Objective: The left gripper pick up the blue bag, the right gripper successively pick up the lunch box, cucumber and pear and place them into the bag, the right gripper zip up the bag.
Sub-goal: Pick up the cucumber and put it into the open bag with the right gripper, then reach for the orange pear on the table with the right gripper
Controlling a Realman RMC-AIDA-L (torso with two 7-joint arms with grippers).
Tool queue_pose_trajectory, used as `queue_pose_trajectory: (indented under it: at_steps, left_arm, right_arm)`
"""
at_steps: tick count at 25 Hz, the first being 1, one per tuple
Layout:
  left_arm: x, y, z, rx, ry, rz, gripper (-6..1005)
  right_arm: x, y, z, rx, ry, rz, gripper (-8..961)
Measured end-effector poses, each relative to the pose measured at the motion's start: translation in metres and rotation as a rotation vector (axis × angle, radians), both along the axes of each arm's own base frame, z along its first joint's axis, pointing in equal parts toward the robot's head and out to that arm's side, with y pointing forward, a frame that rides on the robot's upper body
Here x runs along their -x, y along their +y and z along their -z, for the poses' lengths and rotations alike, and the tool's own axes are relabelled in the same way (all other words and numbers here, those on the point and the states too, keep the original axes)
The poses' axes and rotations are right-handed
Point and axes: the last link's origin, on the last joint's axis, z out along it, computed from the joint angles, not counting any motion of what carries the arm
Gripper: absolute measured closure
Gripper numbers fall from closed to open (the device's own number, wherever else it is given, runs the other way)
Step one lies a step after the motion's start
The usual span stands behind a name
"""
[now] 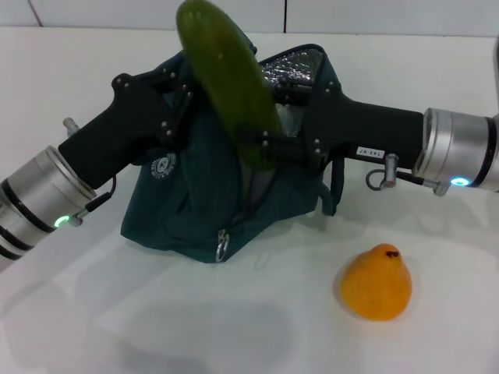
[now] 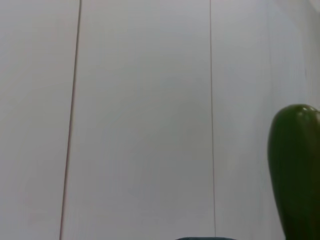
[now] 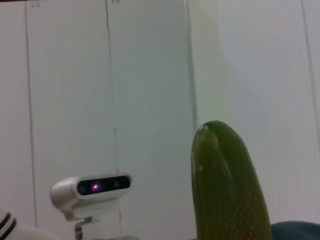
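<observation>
Closest to the camera, the pear (image 1: 376, 283) is just sitting on the white worktop (image 1: 234, 327) off to the robot's right, well apart from everything else and not touched by anything. A bit further back is the blue bag (image 1: 203, 202), standing on the worktop with its ring pull (image 1: 222, 249) hanging down the front and the zip open. The left gripper (image 1: 173, 97) is up at the bag's top edge on the left side; looks like it's got the rim, but I can't tell whether its fingers are actually closed. The right gripper (image 1: 269, 148) comes in from the right and is clamped on the lower end of the cucumber (image 1: 230, 82), which is tilted, its top leaning toward the robot's left and sticking up above the bag's mouth. Behind that you can see the silver foil lining (image 1: 292, 66) at the back of the opening. Both wrist views show the cucumber's rounded tip against a pale wall (image 2: 150, 100).
</observation>
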Motion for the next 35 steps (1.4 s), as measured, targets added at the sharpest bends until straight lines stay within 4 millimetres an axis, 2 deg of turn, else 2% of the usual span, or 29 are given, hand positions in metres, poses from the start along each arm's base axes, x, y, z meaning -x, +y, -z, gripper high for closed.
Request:
queue_pose_trajectory:
  at_steps: [11, 17, 21, 25, 29, 35]
  left_arm:
    - [0.001, -0.001, 0.000, 0.001, 0.000, -0.007, 950]
    - [0.002, -0.001, -0.001, -0.006, -0.004, -0.013, 949]
    - [0.004, -0.001, -0.002, -0.013, -0.005, -0.021, 949]
    - [0.005, -0.001, -0.003, -0.018, -0.005, -0.025, 948]
    - [0.007, -0.003, -0.004, -0.022, -0.007, -0.034, 948]
    - [0.009, -0.001, -0.005, -0.028, 0.003, -0.043, 947]
  right_arm:
    - [-0.004, 0.007, -0.002, -0.048, -0.001, 0.049, 271]
    - [-0.010, 0.012, -0.015, -0.119, 0.058, 0.085, 97]
    - [-0.031, 0.007, -0.037, -0.270, 0.110, 0.097, 105]
    - [-0.058, -0.013, -0.060, -0.371, 0.145, 0.085, 108]
    - [-0.077, -0.031, -0.079, -0.322, 0.099, 0.010, 110]
    - [-0.110, -0.041, -0.104, -0.140, -0.069, 0.006, 138]
